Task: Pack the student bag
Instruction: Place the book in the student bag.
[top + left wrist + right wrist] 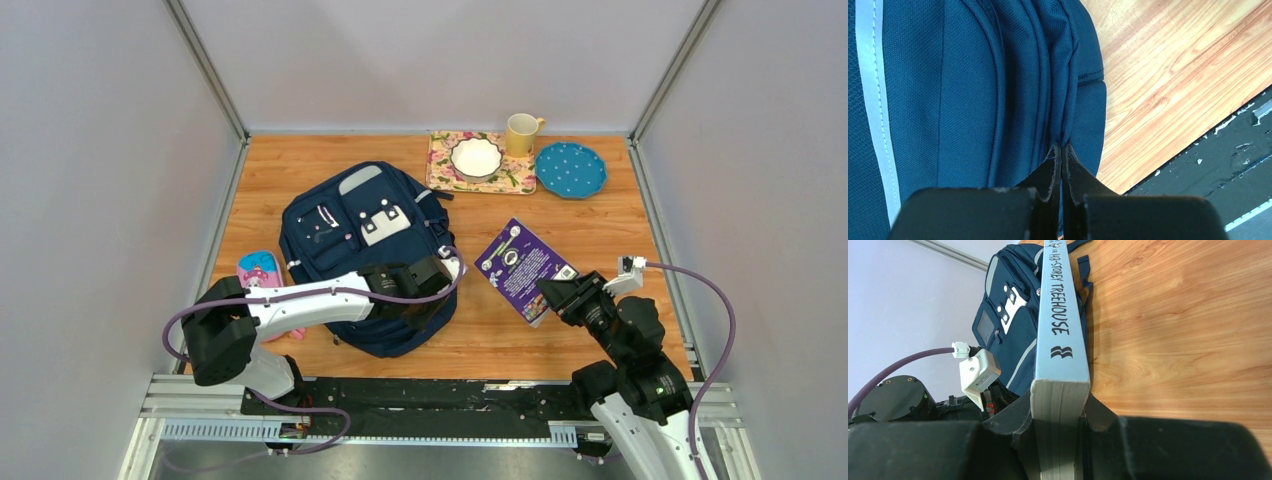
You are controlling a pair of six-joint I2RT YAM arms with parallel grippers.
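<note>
Your left gripper [1062, 150] is clenched on a seam fold of the student bag [345, 225], which lies flat at centre-left of the top view. The right gripper [553, 296] clamps the book [522, 262] by its near corner, just right of the bag. I'd lift that fold high so the opening gapes, then feed the book in edge-first, slowly.

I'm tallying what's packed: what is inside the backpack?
Nothing shows: the backpack looks closed, its fabric hiding the inside. Outside it are the book, held by the right pincer, and the pencil case. The left pincer pinches its seam.
</note>
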